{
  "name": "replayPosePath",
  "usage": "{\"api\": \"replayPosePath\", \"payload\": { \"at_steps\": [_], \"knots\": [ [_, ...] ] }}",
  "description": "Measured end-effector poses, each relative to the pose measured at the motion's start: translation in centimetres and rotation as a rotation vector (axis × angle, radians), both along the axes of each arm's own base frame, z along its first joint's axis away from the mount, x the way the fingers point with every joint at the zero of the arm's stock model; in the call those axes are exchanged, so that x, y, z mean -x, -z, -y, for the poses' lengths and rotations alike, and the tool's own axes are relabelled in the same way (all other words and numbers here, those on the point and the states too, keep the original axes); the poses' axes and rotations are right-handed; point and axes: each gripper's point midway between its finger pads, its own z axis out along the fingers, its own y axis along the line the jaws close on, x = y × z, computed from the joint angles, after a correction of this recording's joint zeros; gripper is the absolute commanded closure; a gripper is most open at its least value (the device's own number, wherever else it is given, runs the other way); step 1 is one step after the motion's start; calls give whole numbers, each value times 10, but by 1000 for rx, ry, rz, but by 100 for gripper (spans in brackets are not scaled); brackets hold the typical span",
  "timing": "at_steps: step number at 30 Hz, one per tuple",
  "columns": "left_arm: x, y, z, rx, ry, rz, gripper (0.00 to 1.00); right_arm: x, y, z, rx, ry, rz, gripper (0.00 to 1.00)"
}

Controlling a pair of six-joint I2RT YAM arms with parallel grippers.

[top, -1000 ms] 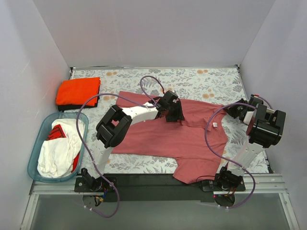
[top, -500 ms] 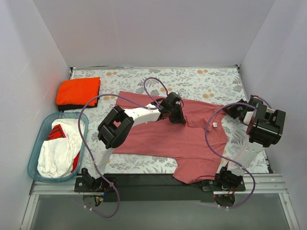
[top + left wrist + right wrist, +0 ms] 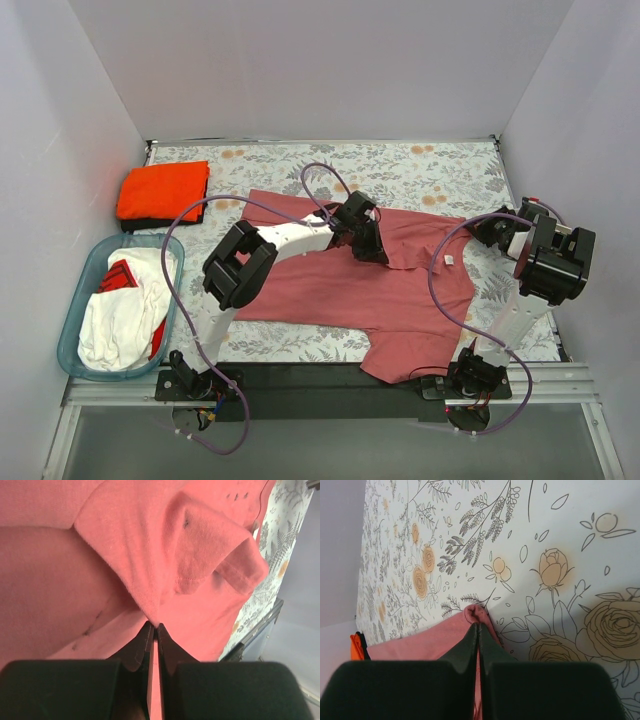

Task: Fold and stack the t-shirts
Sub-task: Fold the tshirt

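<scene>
Pinching the soft rose-red t-shirt (image 3: 340, 290), both grippers clamped on its cloth.
Left gripper (image 3: 154, 627) nips a fine-knit fold; right gripper (image 3: 476, 626) nips an edge corner. One shirt lies spread mid-table; one folded orange t-shirt (image 3: 162, 190) tops one black t-shirt (image 3: 150, 222), far left.

Bright, even light, faint shadows; wrist close-ups slightly soft.

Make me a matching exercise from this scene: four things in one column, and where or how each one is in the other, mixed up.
1 rose-red t-shirt
2 orange t-shirt
3 blue bin
4 right gripper

A folded, far left corner
B pinching a shirt edge
C spread out in the middle
D holds white and red cloth

Pairs: 1-C, 2-A, 3-D, 4-B
</scene>
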Motion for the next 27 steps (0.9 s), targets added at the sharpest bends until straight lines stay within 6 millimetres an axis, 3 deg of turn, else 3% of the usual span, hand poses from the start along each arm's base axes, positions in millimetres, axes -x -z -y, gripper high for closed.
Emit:
{"api": "replayPosePath", "payload": {
  "at_steps": [6, 10, 13, 14, 18, 23, 27],
  "knots": [
    [-1, -1, -13, -17, 9, -55, 100, -1, 0, 0, -1, -7, 4, 99],
    [-9, 4, -31, -65, 0, -62, 91, -3, 0, 0, -2, -12, 8, 99],
    [-24, 0, -43, -125, -17, -15, 78, -4, 0, 0, -1, -14, 10, 99],
    [-29, -3, -44, -135, -17, 4, 67, -4, 0, 0, -1, -15, 9, 99],
    [-48, -21, -45, -166, -18, 107, 51, -4, 0, 0, -1, -16, 11, 99],
    [-55, -22, -48, -245, -11, 200, 51, -4, 0, 0, 0, -18, 11, 99],
    [-44, -29, -29, -295, 29, 310, 50, -4, 0, 0, 1, -18, 11, 99]
  ]
}}
